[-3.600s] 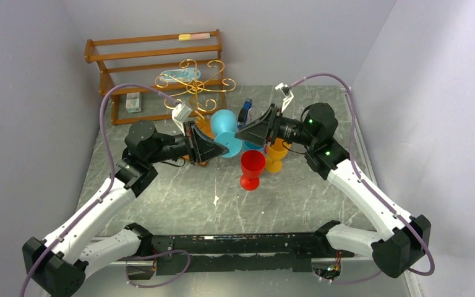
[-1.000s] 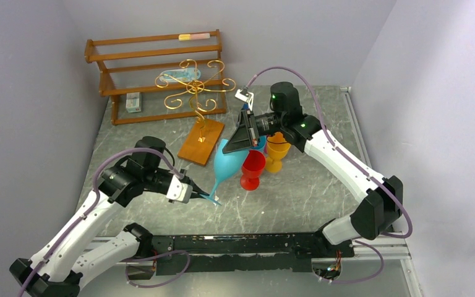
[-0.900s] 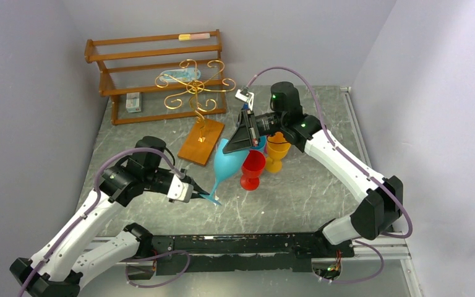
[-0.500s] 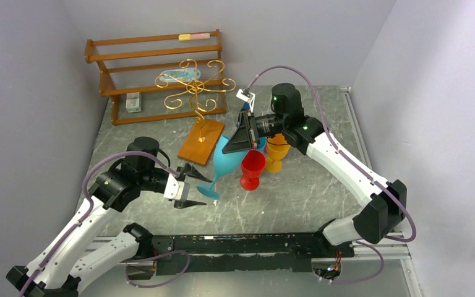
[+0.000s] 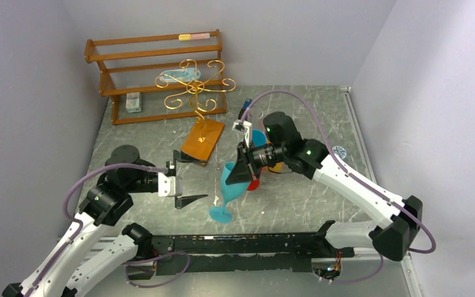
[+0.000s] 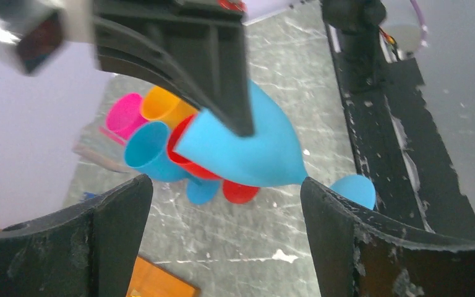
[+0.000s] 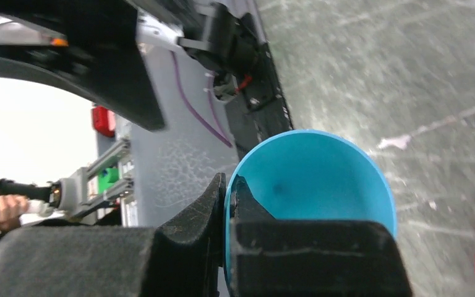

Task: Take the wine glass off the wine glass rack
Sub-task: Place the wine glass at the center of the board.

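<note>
**Blue glass off the rack, pinched by the right claw**

The right claw is pressed together on the rim of the blue wine glass. The glass is tilted, foot low over the desk, well apart from the gold wine glass rack. The left claw is spread wide and empty, near the glass.

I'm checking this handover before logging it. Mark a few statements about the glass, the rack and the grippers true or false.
1. The right gripper pinches the rim of the blue wine glass. True.
2. The left gripper is clamped on the glass's stem. False: its jaws are wide open and hold nothing.
3. The blue wine glass hangs from the gold wire rack. False: it is off the rack, nearer the arms' bases.
4. The wooden slatted shelf stands behind the gold wire rack. True.
</note>
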`<action>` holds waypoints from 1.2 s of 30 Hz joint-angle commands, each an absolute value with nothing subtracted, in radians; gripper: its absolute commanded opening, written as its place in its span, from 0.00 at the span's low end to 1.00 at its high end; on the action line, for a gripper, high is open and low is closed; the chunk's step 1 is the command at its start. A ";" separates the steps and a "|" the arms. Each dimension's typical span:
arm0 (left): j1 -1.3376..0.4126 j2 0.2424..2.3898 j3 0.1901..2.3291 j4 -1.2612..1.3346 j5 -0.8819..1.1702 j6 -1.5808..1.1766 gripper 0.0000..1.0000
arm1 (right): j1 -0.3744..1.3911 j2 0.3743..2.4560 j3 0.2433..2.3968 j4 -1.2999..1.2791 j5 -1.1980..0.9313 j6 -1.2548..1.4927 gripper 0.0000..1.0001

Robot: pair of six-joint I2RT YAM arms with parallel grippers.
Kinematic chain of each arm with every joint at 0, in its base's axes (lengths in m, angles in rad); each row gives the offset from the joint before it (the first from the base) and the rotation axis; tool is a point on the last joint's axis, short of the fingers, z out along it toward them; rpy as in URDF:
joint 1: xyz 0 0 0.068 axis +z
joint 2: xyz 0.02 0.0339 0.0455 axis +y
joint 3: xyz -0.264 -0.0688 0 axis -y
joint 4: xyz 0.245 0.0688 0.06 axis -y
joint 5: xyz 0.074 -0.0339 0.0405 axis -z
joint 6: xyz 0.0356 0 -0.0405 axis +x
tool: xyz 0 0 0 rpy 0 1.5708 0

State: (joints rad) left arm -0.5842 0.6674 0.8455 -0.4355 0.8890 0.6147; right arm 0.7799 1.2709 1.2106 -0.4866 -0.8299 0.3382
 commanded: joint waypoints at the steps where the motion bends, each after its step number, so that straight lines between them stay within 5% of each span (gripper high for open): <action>1: -0.587 0.617 0.796 -0.194 0.796 0.449 0.95 | 0.804 1.153 1.097 -0.503 -0.577 0.292 0.00; 10: -0.587 0.574 0.771 -0.185 0.726 0.406 0.97 | 0.830 0.875 0.837 -0.447 -0.295 0.223 0.00; 26: -0.588 0.638 0.775 -0.249 0.726 0.401 0.97 | 0.830 0.841 0.832 -0.619 0.277 0.396 0.00; 36: -0.587 0.650 0.782 -0.242 0.665 0.343 0.97 | 0.830 0.843 0.767 -0.525 0.402 0.425 0.00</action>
